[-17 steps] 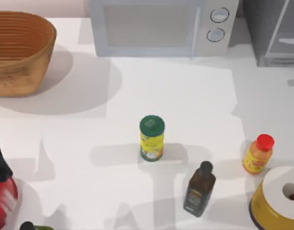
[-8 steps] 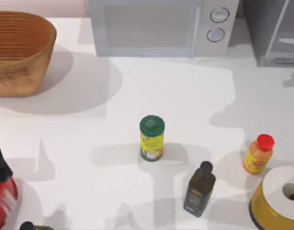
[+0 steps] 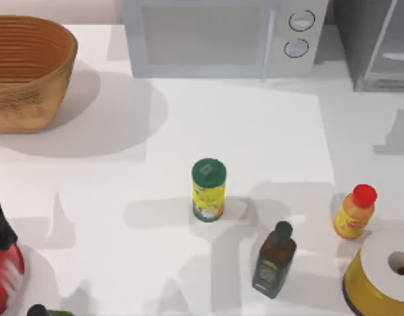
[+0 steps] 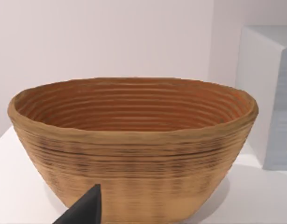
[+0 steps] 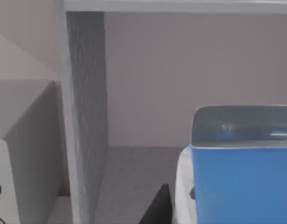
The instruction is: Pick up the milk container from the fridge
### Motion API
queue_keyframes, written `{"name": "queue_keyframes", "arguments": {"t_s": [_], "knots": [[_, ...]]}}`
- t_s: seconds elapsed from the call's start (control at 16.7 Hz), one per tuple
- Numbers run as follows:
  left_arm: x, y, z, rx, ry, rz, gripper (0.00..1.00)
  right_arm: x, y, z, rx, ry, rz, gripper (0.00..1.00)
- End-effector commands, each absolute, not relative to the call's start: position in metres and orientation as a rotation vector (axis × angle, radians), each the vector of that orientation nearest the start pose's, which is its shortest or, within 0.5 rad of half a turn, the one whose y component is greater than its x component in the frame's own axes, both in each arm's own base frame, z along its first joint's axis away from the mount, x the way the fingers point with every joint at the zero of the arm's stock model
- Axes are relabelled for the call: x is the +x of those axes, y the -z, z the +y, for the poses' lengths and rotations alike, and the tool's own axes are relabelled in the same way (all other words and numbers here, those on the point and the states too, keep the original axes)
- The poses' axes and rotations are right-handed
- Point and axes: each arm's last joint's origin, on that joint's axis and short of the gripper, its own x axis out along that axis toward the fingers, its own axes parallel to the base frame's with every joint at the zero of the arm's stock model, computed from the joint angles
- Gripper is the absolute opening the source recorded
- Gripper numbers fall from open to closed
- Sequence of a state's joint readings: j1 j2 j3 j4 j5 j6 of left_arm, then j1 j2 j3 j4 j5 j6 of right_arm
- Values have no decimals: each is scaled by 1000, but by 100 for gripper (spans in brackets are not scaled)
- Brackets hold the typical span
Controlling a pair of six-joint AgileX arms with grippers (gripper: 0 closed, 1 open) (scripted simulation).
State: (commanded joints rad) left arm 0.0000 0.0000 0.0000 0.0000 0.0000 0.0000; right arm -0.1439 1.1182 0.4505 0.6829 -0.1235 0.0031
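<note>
The milk container point(image 5: 237, 172), a blue carton with a white side, stands on the floor inside the fridge point(image 5: 85, 107), very close in the right wrist view. A dark tip of my right gripper point(image 5: 157, 209) shows just beside the carton's white side. From above, the fridge point(image 3: 379, 46) sits at the table's far right corner, its pale door panel angled. My left gripper point(image 4: 85, 211) is parked at the left, facing the wicker basket.
A white microwave point(image 3: 222, 36) stands left of the fridge and a wicker basket point(image 3: 27, 72) at the far left. A green-capped yellow can point(image 3: 208, 189), a dark bottle point(image 3: 274, 260), an orange bottle point(image 3: 354, 212) and a yellow-and-white round tub point(image 3: 386, 276) stand nearer.
The arm's shadows on the right side of the table have shifted. None of the things on the table has moved.
</note>
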Motion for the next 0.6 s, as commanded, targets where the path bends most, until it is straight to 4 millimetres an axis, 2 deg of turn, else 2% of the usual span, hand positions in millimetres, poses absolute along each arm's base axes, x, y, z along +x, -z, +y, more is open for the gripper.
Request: {"name": "queue_keyframes", "arguments": {"t_s": [0.12,0.3,0.42,0.6], "knots": [[106,-160,-1,0,0,0,100,198,-235,-20,-12,11,-24,0],[106,-160,-1,0,0,0,100,150,-221,-10,-7,9,-35,0],[106,-160,-1,0,0,0,100,129,-204,-7,-4,7,-34,0],[106,-160,-1,0,0,0,100,112,-180,-3,-1,3,-20,0]]}}
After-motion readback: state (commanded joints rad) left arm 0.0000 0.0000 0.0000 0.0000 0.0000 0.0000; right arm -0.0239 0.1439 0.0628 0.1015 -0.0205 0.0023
